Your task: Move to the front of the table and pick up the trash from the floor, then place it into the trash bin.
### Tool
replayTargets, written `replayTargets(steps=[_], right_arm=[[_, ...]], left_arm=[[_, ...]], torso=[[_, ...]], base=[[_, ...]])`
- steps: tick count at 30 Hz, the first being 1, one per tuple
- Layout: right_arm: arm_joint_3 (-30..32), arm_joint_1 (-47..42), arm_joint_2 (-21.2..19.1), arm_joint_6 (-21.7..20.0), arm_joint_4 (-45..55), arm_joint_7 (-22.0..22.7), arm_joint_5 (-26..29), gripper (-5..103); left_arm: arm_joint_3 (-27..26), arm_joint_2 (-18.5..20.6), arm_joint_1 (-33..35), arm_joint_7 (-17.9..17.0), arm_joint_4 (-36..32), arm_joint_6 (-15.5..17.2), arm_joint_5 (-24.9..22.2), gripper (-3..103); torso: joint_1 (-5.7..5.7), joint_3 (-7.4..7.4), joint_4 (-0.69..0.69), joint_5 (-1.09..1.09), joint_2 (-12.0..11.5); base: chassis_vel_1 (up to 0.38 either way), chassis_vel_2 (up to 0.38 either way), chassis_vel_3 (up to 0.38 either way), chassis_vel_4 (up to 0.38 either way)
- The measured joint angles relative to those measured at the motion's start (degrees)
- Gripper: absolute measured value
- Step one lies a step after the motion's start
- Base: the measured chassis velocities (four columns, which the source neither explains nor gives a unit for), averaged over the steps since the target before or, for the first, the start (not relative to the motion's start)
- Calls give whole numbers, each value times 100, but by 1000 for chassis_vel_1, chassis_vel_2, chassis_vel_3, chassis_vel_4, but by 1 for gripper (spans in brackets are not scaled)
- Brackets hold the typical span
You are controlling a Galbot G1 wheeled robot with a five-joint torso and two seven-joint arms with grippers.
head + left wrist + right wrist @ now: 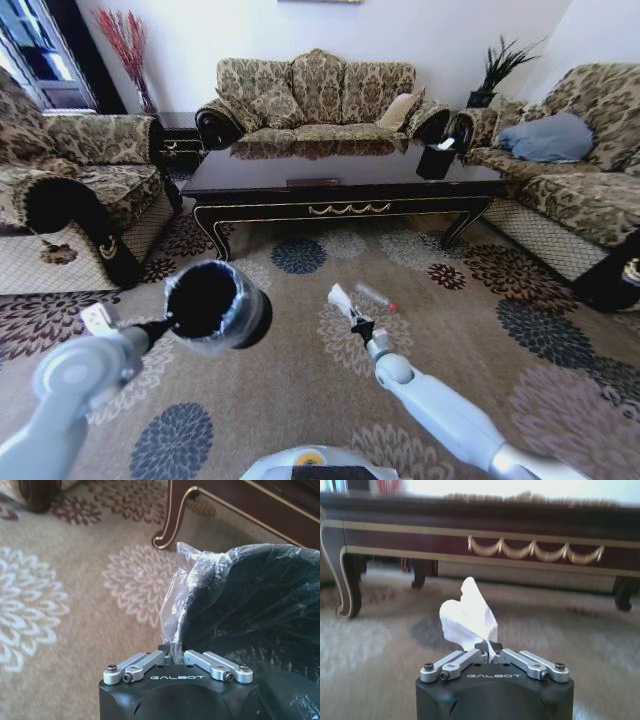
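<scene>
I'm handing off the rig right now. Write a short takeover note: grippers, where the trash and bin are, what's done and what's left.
Left gripper: shut on the trash bin at its bagged rim, holding it over the carpet.
Right gripper: shut on the white paper, in front of the table.
Done: robot is at the table's front, paper picked up.
Left: drop the paper into the bin; the clear bottle with red cap lies on the carpet beyond the right gripper.

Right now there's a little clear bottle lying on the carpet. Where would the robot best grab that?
Probably across the middle of its body, coming down from above. The bottle lies on its side on the carpet, so its round clear body offers two opposite sides, while the small red cap end gives less hold. The right hand, beside it, is shut on the white paper.
</scene>
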Motion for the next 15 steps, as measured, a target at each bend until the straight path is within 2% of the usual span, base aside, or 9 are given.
replayTargets(steps=[8,15], right_arm=[[47,266,-289,554,1118,-511,173,0],[-326,566,-295,782,1743,-612,372,0]], left_arm=[[306,-268,28,37,70,0,12,0],[552,-406,-35,38,140,0,60,0]], torso=[[0,0,0,-2,0],[0,0,-1,-2,0]], base=[[0,0,0,0],[0,0,0,0]])
